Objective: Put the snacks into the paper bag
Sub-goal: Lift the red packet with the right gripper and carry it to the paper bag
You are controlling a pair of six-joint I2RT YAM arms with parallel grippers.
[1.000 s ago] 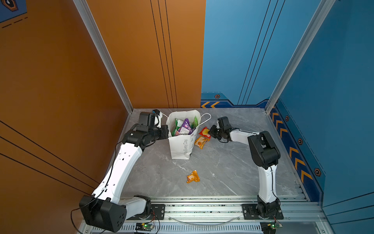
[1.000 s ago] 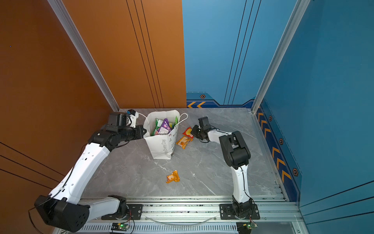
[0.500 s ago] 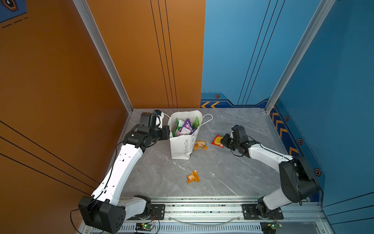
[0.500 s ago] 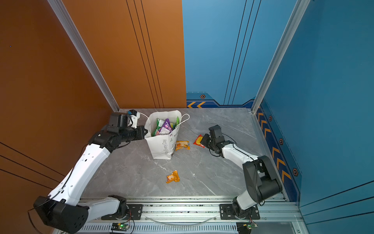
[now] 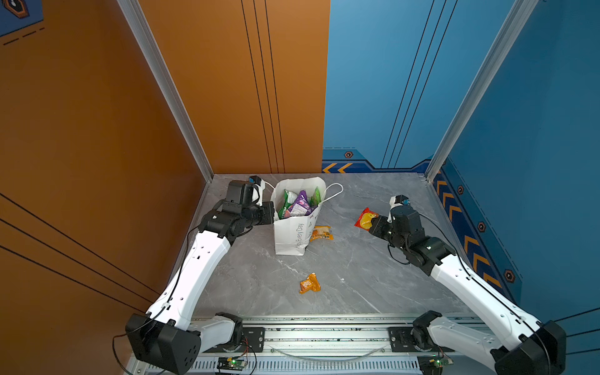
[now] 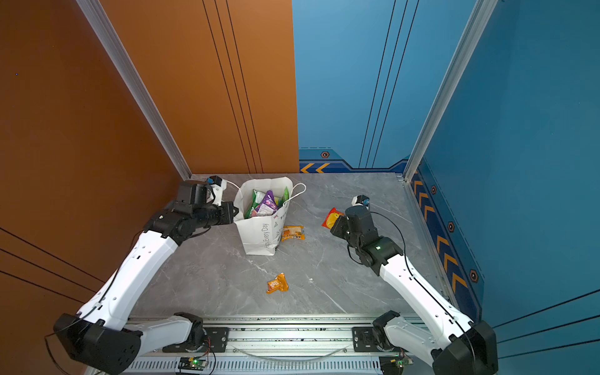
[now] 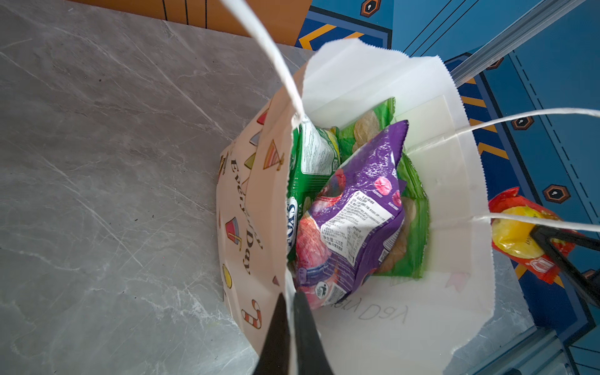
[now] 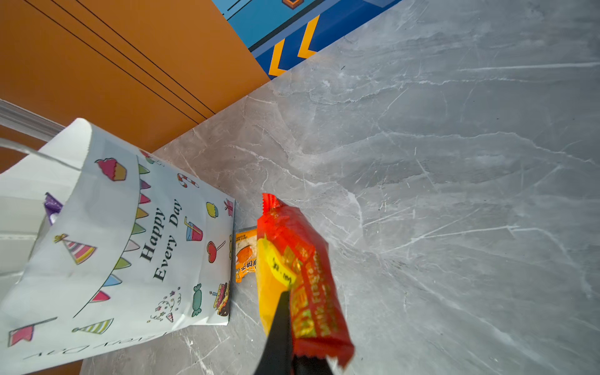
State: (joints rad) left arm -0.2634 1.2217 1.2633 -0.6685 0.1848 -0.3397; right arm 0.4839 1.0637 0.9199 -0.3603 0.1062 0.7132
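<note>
The left wrist view shows left hand point(image 7: 290, 298) pinching paper bag point(image 7: 451, 181) rim; right hand point(image 8: 287, 303) clasps red packet point(image 8: 292, 233).

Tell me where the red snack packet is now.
In both top views the red packet is right of the paper bag, pinched in the right gripper.

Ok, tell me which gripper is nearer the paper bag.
Left. The left gripper pinches the rim of the paper bag; the right gripper holds a red packet off to its side, apart.
</note>
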